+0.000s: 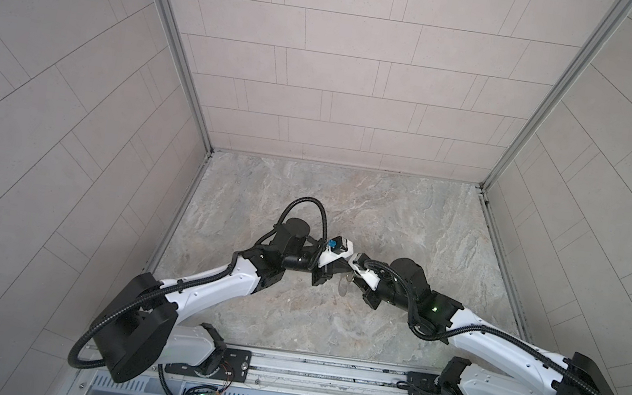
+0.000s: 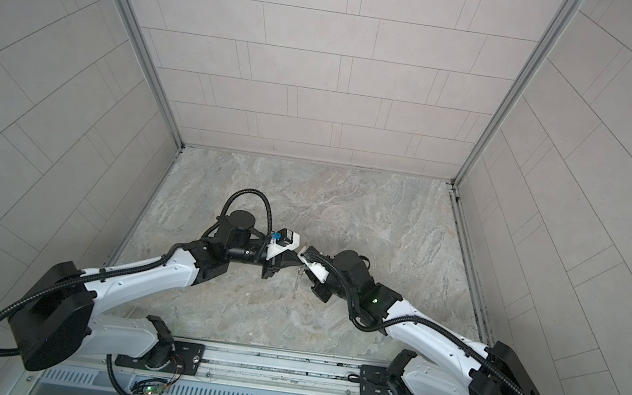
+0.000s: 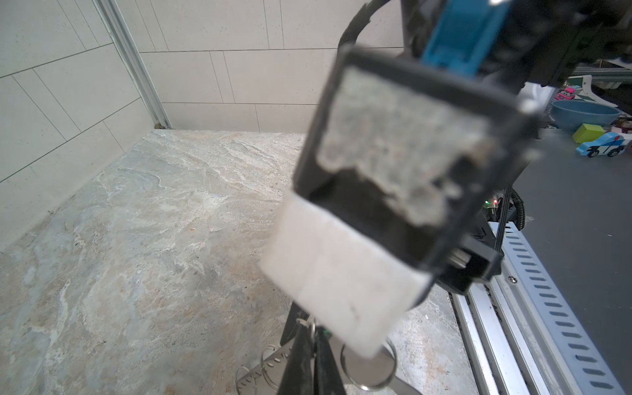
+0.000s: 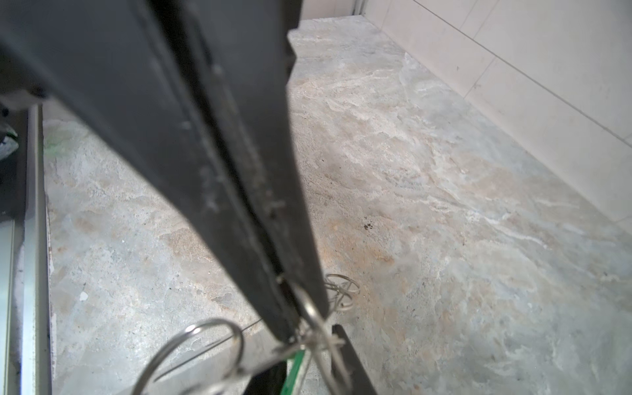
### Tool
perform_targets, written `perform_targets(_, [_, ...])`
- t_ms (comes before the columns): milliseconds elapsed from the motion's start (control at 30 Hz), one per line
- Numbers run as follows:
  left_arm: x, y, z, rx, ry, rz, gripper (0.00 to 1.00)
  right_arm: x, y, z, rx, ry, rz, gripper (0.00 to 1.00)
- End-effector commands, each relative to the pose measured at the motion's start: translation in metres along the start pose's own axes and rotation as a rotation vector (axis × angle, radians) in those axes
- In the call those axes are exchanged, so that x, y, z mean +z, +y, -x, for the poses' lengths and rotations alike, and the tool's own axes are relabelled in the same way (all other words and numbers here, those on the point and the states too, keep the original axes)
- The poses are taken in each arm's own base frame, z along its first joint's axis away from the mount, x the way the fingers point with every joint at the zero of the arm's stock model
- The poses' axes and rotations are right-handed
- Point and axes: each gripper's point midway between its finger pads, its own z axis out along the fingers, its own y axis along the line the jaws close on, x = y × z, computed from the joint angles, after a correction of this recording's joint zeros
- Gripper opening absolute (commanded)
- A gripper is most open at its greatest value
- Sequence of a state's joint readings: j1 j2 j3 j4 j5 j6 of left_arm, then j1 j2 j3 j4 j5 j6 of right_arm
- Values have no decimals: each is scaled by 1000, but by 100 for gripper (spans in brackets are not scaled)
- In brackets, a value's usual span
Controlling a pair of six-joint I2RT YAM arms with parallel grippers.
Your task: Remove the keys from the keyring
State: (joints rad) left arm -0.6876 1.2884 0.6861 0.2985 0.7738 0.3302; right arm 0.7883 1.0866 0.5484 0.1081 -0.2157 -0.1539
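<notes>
Black fingers point(image 4: 178, 136) of your left gripper point(image 4: 302, 319) fill the right wrist view, nearly pressed together and nipping a silver wire loop point(image 4: 309, 307), with the green key point(image 4: 294, 371) hanging just beneath the tips. Your left gripper point(image 3: 309, 326) is squeezed tight on the keyring point(image 3: 268, 367), its grey plate jutting out to either side of the fingers beside a large split ring point(image 4: 205, 325), the whole bundle held between the two arms over the middle of the stone tabletop point(image 1: 406, 228). Pale tiled walls point(image 1: 325, 61) enclose the bench on three sides.
</notes>
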Motion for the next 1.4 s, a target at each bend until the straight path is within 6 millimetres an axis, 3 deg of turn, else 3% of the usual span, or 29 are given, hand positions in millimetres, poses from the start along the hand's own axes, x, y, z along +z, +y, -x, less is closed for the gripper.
perform_targets(0, [-3,2,17,37,-43,9,0,-6,-8,4,-15,-15,-56,17])
perform_targets(133, [-3,3,13,28,-25,19,0,-16,-13,10,-49,-13,-91,5])
perform_targets(267, [-4,4,9,40,-6,30,0,-27,-13,14,-85,8,-94,0])
perform_targets(367, [-5,6,5,62,27,43,0,-30,-8,8,-108,50,-64,0])
perform_targets(400, [-5,7,4,65,31,49,0,-32,-9,18,-115,41,-60,0])
perform_targets(733, [-5,8,0,74,53,67,0,-25,-7,20,-131,154,-4,0])
perform_targets(1367, [-1,13,-2,-1,42,88,0,-27,-10,41,-120,33,-42,0])
